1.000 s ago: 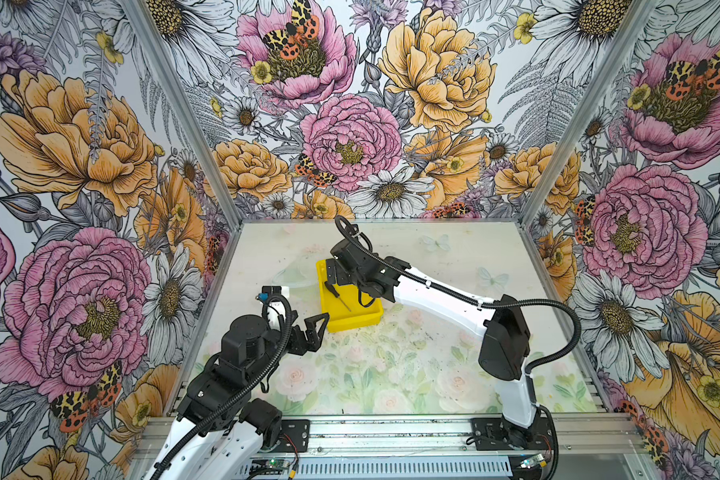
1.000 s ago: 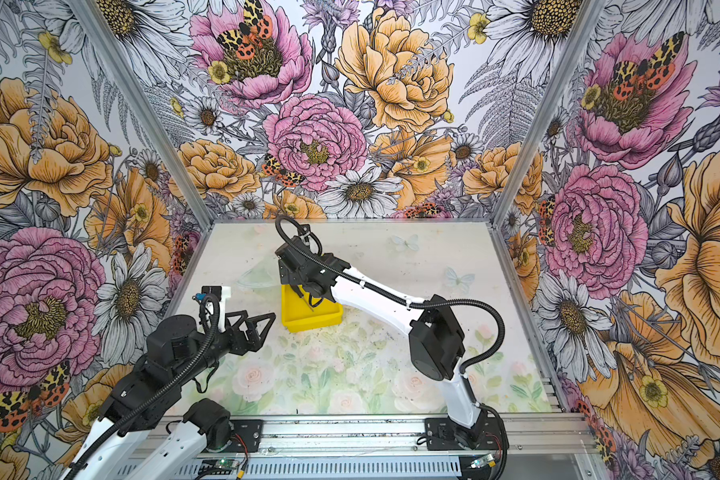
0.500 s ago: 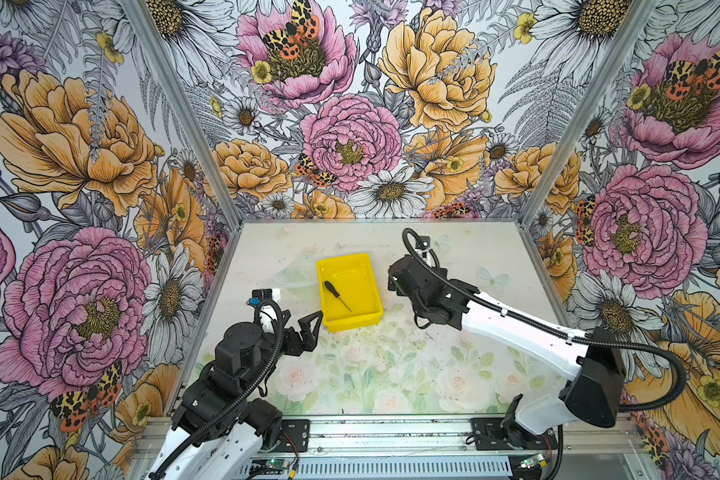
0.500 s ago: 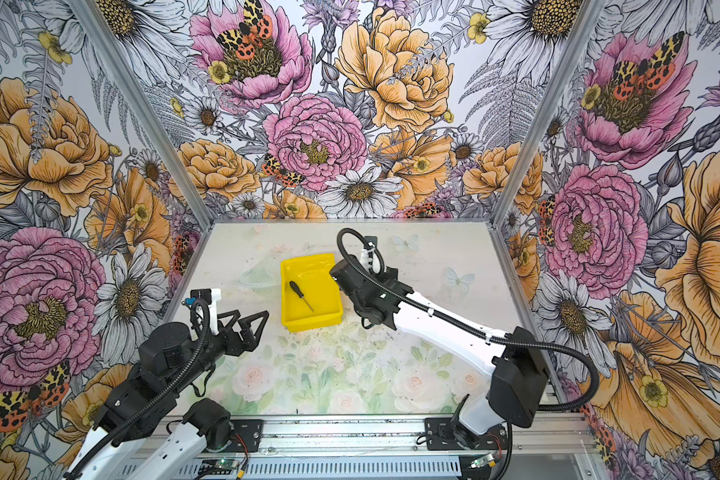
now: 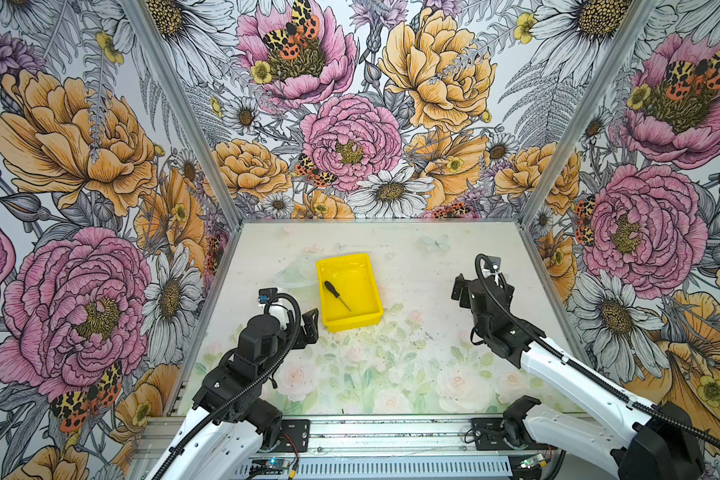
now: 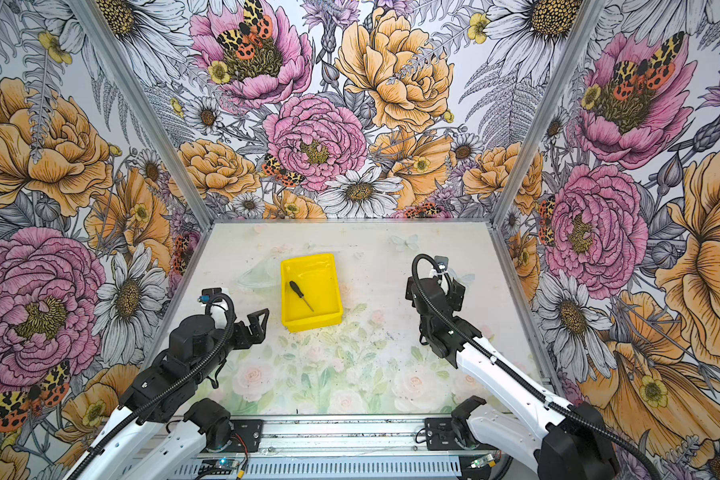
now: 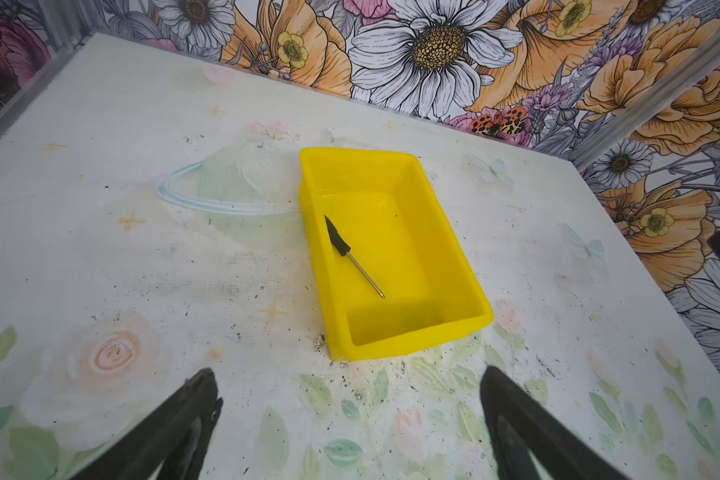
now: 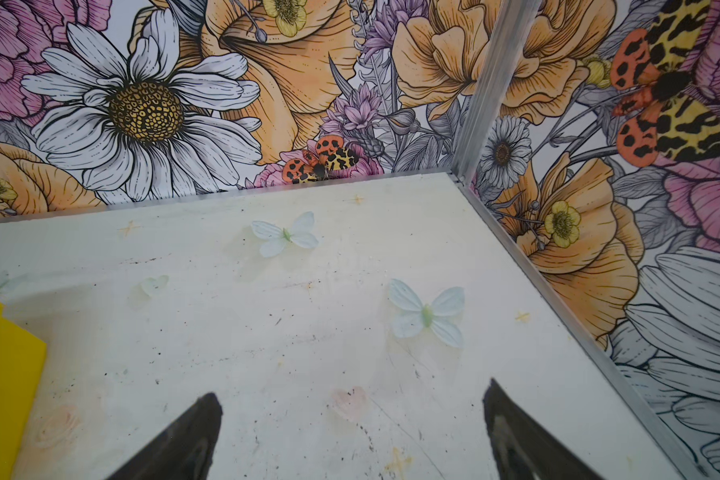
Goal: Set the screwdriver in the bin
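Lying flat in the bin (image 7: 412, 340) just ahead of your left claw (image 7: 348, 370), the screwdriver (image 7: 339, 241) needs no grip; hence that claw and your right claw (image 8: 352, 390) stand spread, empty.

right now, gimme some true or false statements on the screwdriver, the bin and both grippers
1. The left gripper and the right gripper are both open. True.
2. The screwdriver lies inside the bin. True.
3. The right gripper holds the screwdriver. False: it holds nothing and hangs to the right of the bin, apart from it.
4. The bin is tipped on its side. False: it sits flat on the table, open side up.
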You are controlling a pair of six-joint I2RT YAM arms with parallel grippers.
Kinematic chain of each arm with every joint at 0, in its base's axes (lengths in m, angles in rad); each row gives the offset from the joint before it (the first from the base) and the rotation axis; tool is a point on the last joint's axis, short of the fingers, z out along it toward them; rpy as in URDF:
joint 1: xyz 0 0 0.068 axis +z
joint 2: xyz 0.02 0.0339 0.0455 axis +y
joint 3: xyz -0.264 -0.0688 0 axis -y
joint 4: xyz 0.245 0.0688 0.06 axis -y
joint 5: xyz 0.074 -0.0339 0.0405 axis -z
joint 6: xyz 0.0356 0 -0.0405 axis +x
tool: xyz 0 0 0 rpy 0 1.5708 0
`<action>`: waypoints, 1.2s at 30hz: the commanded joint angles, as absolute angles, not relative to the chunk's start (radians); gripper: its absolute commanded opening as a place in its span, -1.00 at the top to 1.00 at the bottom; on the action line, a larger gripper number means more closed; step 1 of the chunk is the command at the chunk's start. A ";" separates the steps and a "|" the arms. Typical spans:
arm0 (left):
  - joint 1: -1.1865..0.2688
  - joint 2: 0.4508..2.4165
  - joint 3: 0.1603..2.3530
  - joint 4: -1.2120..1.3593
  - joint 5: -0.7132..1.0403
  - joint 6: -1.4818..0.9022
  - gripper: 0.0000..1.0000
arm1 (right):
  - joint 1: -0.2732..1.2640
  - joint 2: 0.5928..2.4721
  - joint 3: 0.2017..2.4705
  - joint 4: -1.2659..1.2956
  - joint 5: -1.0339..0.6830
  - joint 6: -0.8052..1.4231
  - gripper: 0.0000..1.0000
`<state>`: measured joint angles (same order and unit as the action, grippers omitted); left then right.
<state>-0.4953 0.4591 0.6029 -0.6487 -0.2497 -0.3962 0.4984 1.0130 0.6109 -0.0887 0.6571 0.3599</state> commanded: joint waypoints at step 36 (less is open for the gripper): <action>-0.013 1.269 0.379 0.573 -0.174 -0.030 -0.97 | 0.026 1.251 0.392 0.504 0.344 0.142 -0.99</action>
<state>-0.0090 1.2263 0.3992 0.4114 -0.1886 -0.0444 0.0402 1.2301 0.4000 0.4038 0.3859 0.1329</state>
